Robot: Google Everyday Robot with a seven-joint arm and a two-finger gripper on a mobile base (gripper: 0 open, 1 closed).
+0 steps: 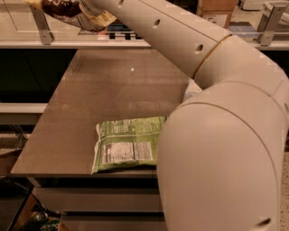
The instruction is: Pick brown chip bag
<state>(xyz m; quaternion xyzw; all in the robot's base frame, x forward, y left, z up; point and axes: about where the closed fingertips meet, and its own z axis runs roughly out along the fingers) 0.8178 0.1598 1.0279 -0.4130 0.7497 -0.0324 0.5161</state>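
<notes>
The brown chip bag [63, 10] is pinched aloft by the gripper [86, 8] at eleven o'clock; the green chip bag [128, 142] is left on the table [113, 81].

Gripper [91, 5] at top-left frame edge, mostly cut off, clamped on brown chip bag [67, 11]. Bag is in the air, above the desk's [113, 81] far edge. Green bag [126, 143] lies flat near the front edge, label up, partly behind arm [189, 40].

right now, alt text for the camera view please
The gripper, at the top left edge, holds the brown chip bag up above the far side of the table. A green bag lies flat near the front edge, next to the white arm.
</notes>
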